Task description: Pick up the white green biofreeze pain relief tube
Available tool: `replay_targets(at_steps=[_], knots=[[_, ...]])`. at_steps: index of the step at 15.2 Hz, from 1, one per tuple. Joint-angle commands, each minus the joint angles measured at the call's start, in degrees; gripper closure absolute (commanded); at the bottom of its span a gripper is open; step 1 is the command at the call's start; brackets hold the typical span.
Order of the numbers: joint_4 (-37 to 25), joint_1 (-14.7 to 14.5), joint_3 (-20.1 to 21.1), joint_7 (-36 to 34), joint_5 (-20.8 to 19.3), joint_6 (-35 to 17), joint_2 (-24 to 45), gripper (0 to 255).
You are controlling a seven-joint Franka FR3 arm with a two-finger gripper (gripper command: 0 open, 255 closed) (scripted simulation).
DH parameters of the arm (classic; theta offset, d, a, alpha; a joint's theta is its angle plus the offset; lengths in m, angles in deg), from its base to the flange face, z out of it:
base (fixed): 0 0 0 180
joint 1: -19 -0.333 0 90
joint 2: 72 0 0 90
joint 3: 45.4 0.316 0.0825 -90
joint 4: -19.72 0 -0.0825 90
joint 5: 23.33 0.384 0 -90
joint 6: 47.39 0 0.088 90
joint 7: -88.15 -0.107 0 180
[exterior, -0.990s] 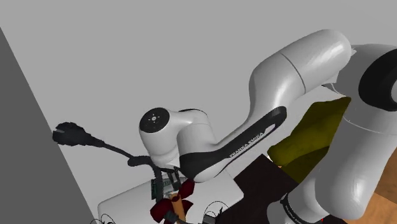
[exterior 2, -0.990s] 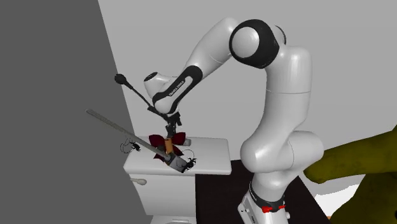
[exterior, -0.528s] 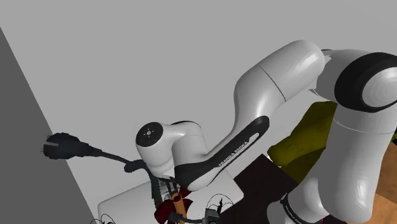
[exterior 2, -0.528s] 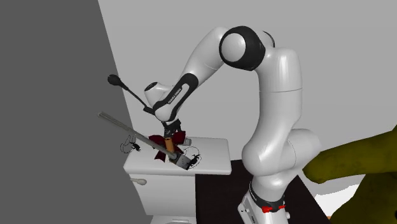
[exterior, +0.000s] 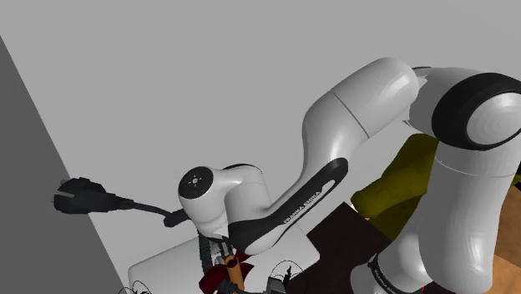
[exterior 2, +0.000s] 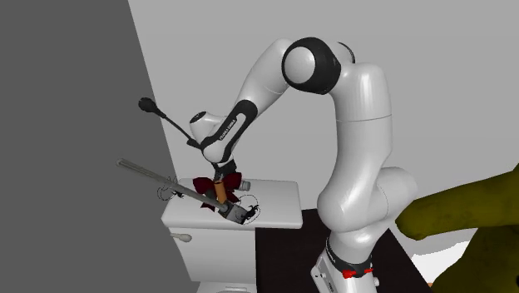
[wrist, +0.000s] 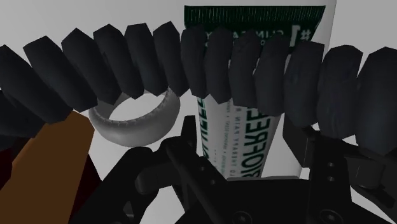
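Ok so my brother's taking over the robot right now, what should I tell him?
Gripper: the pincer is low over the clutter on the white toilet tank lid. Can't tell whether it grips anything.
Things: the white and green Biofreeze tube lies on the lid, straight ahead of the pincer. A black ribbed cable crosses in front of it, and a silver ring sits beside it.
Done: reach to the tube.
Left: get a sure grip, then lift.

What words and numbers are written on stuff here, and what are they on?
"FRANKA EMIKA": on the robot arm.
"IOFREE", its ends hidden: down the white tube.
"#1": on the tube's green band; words beside it sit behind a dark chain.
Small print on the tube: too small to read.
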Motion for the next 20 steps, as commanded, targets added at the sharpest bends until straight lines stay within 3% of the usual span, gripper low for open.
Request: replay_targets(at_steps=[1,5,20], knots=[[-0.01,-0.03,-0.01,0.00,0.00,-0.02,0.00,255],[0.09,0.03,-0.01,0.00,0.04,-0.05,-0.10,255],[-0.54,2.33,3.30,6.25,7.58,7.86,-9.73,255]])
